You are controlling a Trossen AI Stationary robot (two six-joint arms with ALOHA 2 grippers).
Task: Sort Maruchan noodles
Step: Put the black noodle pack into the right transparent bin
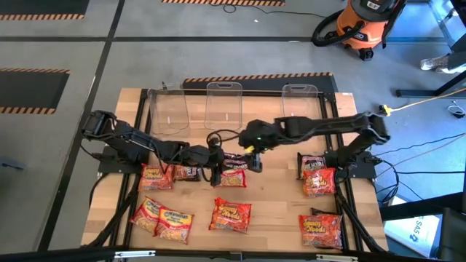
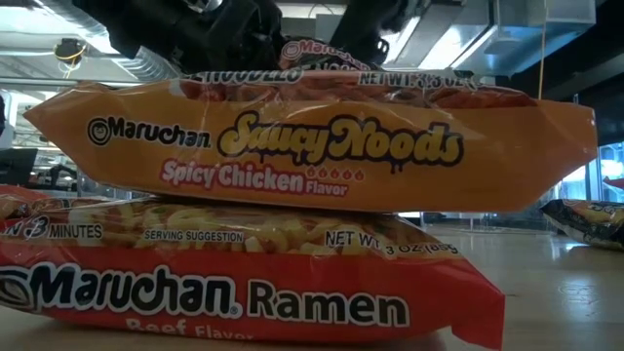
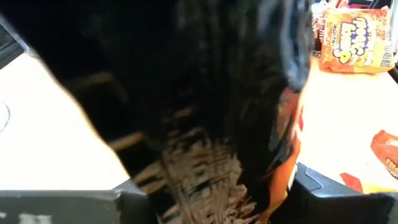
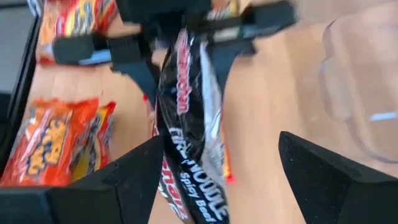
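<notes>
Three clear bins [image 1: 223,104] stand in a row at the counter's [image 1: 277,211] far edge, nothing showing inside them. Noodle packets [image 1: 231,215] lie scattered over the counter, an orange shop vacuum [image 1: 359,25] on the floor beyond. At mid-counter the left gripper's [image 1: 216,169] fingers pinch a dark packet [image 4: 189,134] upright, while the right gripper's [image 1: 255,161] fingers are spread on either side of it.

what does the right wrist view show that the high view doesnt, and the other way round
Only the right wrist view: the dark packet hangs on edge from the left gripper, and the right gripper's jaws stand open on either side of it. Only the high view: three clear bins in a row at the table's far edge, and packets scattered across both sides of the table. Both: the two grippers meeting mid-table, orange packets nearby.
</notes>
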